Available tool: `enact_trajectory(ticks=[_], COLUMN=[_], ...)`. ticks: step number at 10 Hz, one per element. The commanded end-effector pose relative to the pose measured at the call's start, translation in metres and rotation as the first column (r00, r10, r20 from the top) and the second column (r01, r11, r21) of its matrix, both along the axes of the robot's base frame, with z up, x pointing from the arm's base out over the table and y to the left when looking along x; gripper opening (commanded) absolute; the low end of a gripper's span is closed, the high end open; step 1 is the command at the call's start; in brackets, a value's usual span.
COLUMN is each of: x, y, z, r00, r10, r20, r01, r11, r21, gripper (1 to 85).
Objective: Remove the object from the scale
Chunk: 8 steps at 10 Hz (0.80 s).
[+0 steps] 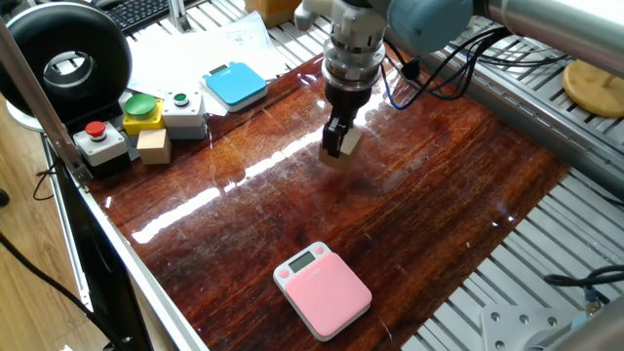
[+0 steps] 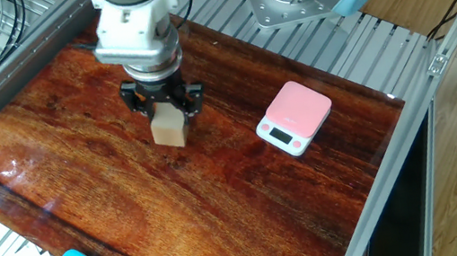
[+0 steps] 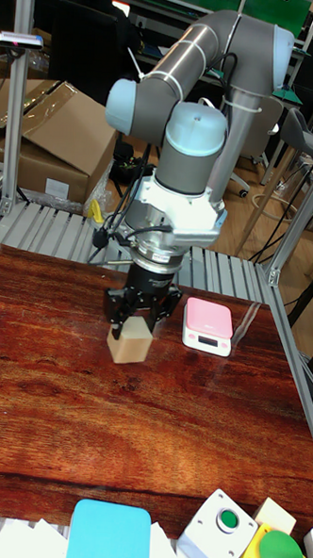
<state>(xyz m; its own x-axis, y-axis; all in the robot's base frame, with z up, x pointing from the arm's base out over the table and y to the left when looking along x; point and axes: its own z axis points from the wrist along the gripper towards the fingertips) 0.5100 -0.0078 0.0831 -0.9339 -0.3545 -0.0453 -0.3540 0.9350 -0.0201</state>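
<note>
The object, a tan-brown cube point(image 2: 170, 129), sits between the fingers of my gripper point(image 2: 165, 112), which is shut on it. The cube point(image 1: 347, 146) is low over the wooden table, well away from the scale; it does not touch the wood. The scale point(image 2: 296, 115) is a flat pink square with a dark display, and its top is bare. In the tall fixed view the cube point(image 3: 128, 345) hangs under the gripper point(image 3: 134, 327), to the left of the pink scale point(image 3: 207, 325). The one fixed view shows the scale point(image 1: 323, 289) near the table's front edge.
A light-blue scale point(image 1: 235, 85) lies at the table's back left. Beside it stand button boxes point(image 1: 156, 113) and a small pale beige block point(image 1: 154, 146). A black round device point(image 1: 66, 60) sits at the far left. Cables point(image 1: 429, 88) hang by the arm.
</note>
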Motion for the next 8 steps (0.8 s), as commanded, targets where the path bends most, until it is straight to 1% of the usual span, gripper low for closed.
enact_trajectory(ticks=[1, 2, 3, 4, 5, 6, 7, 8], x=[0.022, 0.027, 0.03, 0.026, 0.027, 0.027, 0.029, 0.025], y=[-0.005, 0.001, 0.0, -0.003, -0.006, -0.003, -0.011, -0.015], z=[0.002, 0.002, 0.002, 0.003, 0.002, -0.004, -0.012, -0.015], r00=[0.988, 0.988, 0.98, 0.968, 0.956, 0.943, 0.933, 0.927], r10=[-0.132, -0.127, -0.186, -0.252, -0.293, -0.334, -0.358, -0.374], r20=[0.075, 0.094, 0.072, 0.018, 0.005, -0.015, -0.017, -0.032], r01=[0.132, 0.124, 0.181, 0.25, 0.291, 0.334, 0.359, 0.375], r11=[0.991, 0.992, 0.981, 0.964, 0.953, 0.938, 0.932, 0.926], r21=[0.011, 0.037, 0.065, 0.092, 0.088, 0.091, 0.059, 0.045], gripper=[1.0, 1.0, 1.0, 1.0, 1.0, 1.0, 1.0, 1.0])
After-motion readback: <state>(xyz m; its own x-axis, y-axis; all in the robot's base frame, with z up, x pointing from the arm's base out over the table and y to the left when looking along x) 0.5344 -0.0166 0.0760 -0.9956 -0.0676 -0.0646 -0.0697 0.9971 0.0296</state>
